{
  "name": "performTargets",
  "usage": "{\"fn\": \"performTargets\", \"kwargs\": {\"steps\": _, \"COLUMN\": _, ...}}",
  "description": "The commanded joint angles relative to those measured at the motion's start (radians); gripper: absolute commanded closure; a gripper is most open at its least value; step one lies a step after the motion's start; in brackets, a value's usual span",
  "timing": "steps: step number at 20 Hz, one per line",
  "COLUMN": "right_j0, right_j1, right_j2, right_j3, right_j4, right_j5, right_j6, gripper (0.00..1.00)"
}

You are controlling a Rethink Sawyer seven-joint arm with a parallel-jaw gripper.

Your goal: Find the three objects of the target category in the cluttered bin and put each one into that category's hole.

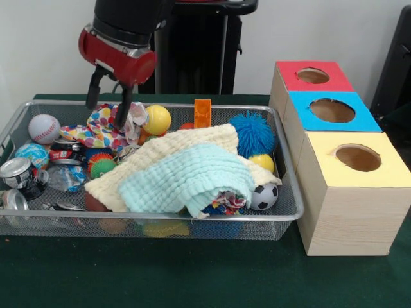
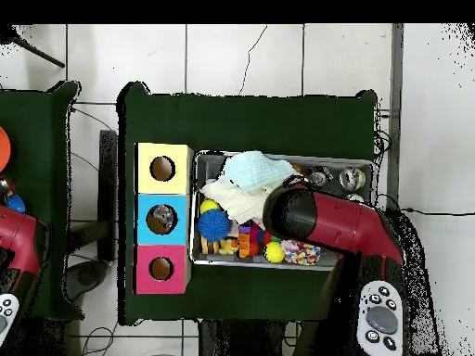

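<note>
We see the gripper [image 1: 108, 102] hanging over the far left part of the bin [image 1: 292, 215], its two fingers [image 1: 93, 90] spread apart with nothing between them; the tips sit right at the spotted cloth [image 1: 99, 128], and we cannot tell whether they touch it. From above, the arm [image 2: 325, 219] covers that part of the bin, so the gripper itself is hidden there.

The bin stands on the green table [image 1: 192, 276], just beside the row of three boxes [image 1: 347, 199] with round holes: red [image 1: 313, 76], blue [image 1: 332, 110] and yellow [image 1: 358, 157]. It looks fully loaded to us: a cream towel [image 1: 183, 151] and a mint towel [image 1: 186, 176] lie heaped across the middle, covering much of what is under them. Around them we make out a baseball [image 1: 43, 128], a yellow ball [image 1: 157, 119], a spiky blue ball [image 1: 253, 133], a small football [image 1: 263, 196], an orange block [image 1: 203, 113] and crushed cans [image 1: 19, 176].

The red and yellow holes look empty from above; something greyish shows in the blue one, though we cannot tell what it is. We judge the task to be early, with most or all of the three items still to be found and dropped in, and the towels likely hiding some.
</note>
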State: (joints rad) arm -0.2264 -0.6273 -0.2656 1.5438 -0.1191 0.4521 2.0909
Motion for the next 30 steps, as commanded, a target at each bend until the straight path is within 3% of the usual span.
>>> {"fn": "performTargets", "kwargs": {"steps": 1, "right_j0": 0.018, "right_j1": 0.141, "right_j2": -0.062, "right_j3": 0.03, "right_j4": 0.005, "right_j5": -0.109, "right_j6": 0.244, "gripper": 0.0}}
{"fn": "performTargets", "kwargs": {"steps": 8, "right_j0": 0.024, "right_j1": 0.231, "right_j2": -0.095, "right_j3": 0.04, "right_j4": 0.073, "right_j5": -0.251, "right_j6": 0.292, "gripper": 0.0}}
{"fn": "performTargets", "kwargs": {"steps": 21, "right_j0": 0.004, "right_j1": 0.274, "right_j2": -0.074, "right_j3": 0.064, "right_j4": 0.161, "right_j5": -0.398, "right_j6": 0.248, "gripper": 0.0}}
{"fn": "performTargets", "kwargs": {"steps": 30, "right_j0": -0.031, "right_j1": 0.304, "right_j2": -0.035, "right_j3": 0.085, "right_j4": 0.178, "right_j5": -0.566, "right_j6": 0.239, "gripper": 0.0}}
